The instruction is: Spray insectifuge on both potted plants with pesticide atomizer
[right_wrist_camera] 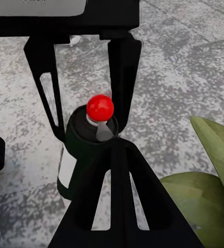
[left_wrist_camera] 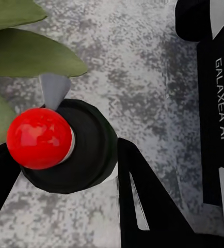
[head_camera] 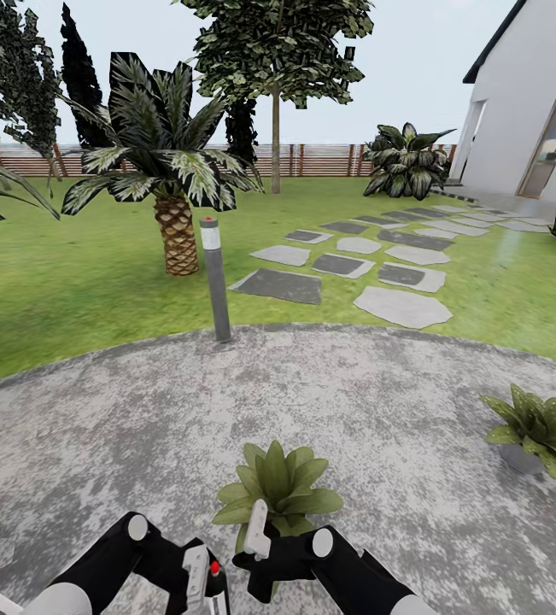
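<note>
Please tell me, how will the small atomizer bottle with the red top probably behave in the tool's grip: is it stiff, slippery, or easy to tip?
The pesticide atomizer looks like a rigid dark bottle, so it probably will not deform between the left tool's fingers. Its round body and glossy red top suggest it may twist or slip. It appears small and taller than wide, so it is likely light and easy to tip.

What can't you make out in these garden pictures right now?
- Pesticide atomizer: head view shows little beyond its red top; the left gripper and the frame's bottom edge hide the body.
- Near potted plant: its pot is hidden behind leaves and the right gripper.
- Far potted plant: cut off by the right edge.
- Insectifuge on the leaves: pale specks show on the far plant; too small to judge.
</note>
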